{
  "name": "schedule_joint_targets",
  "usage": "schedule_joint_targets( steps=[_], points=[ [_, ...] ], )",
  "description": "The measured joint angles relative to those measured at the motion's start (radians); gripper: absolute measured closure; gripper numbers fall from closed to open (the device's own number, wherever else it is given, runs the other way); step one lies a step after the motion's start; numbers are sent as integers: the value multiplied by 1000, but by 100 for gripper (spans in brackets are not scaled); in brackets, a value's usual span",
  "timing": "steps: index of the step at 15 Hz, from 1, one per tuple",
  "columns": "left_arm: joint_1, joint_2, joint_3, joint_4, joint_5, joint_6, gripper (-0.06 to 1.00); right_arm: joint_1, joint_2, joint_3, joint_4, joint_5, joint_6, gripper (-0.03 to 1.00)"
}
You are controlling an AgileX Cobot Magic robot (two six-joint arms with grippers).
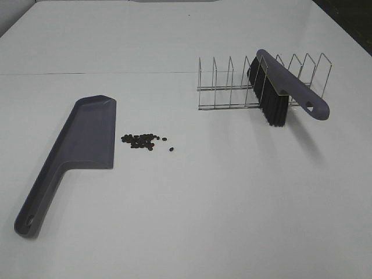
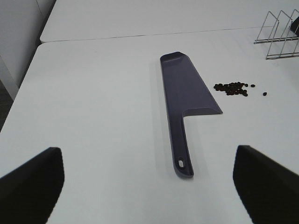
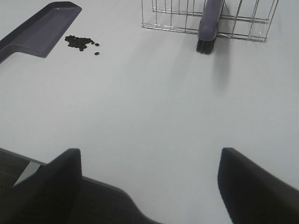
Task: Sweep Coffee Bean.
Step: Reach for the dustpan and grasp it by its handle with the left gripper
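Note:
The coffee beans (image 1: pixel 141 141) lie in a small dark cluster on the white table, just right of the flat purple dustpan (image 1: pixel 81 139); two beans lie a little apart to the right. The purple brush (image 1: pixel 279 87) with black bristles rests in the wire rack (image 1: pixel 226 87). Neither gripper shows in the exterior view. In the left wrist view my left gripper (image 2: pixel 147 184) is open and empty, in front of the dustpan (image 2: pixel 184 88) handle, with the beans (image 2: pixel 232 88) beyond. In the right wrist view my right gripper (image 3: pixel 149 186) is open and empty, far from the beans (image 3: pixel 80 42) and the brush (image 3: pixel 209 23).
The rack (image 3: pixel 168 18) stands at the back right of the table. A seam (image 1: pixel 116 73) between two tabletops runs across behind the dustpan. The table's near edge (image 3: pixel 107 186) shows under my right gripper, its left edge (image 2: pixel 18 88) in the left wrist view.

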Motion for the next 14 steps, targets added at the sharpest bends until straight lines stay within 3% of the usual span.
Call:
schedule_joint_targets(
  steps=[14],
  points=[
    [0,0,0,0,0,0,4,0,0,0,5,0,0,21]
  ],
)
